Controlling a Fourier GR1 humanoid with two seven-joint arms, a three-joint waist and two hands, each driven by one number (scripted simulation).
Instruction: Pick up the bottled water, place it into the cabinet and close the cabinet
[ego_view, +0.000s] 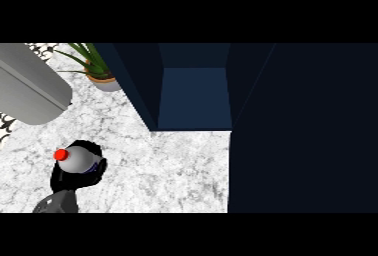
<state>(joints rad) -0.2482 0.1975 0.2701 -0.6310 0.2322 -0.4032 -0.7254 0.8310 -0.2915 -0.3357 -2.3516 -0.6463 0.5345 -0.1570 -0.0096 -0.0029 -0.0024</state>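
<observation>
Near the view's lower left edge, the robot's grey forearm comes up onto the white marble counter. Its black left hand is curled round the bottled water. The fingers and thumb wrap the pale body of the bottle, and its red cap points up and to the left, clear of the hand. It cannot be told whether the bottle's base rests on the counter or hangs above it.

The bottle is outside the cabinet, well apart from it, down and to the left of its opening. Open marble lies between the hand and the cabinet's front edge, which crosses the middle of the view.

The cabinet stands open: one dark blue compartment, with only its own blue inner walls showing between two darker side panels. To the right a broad dark panel runs from the top of the view to the bottom and bounds the marble on that side.

Farther off on the left, a large pale grey cylinder lies slantwise across the counter's corner. Beyond it a potted plant with long green leaves stands just beside the cabinet's left wall.
</observation>
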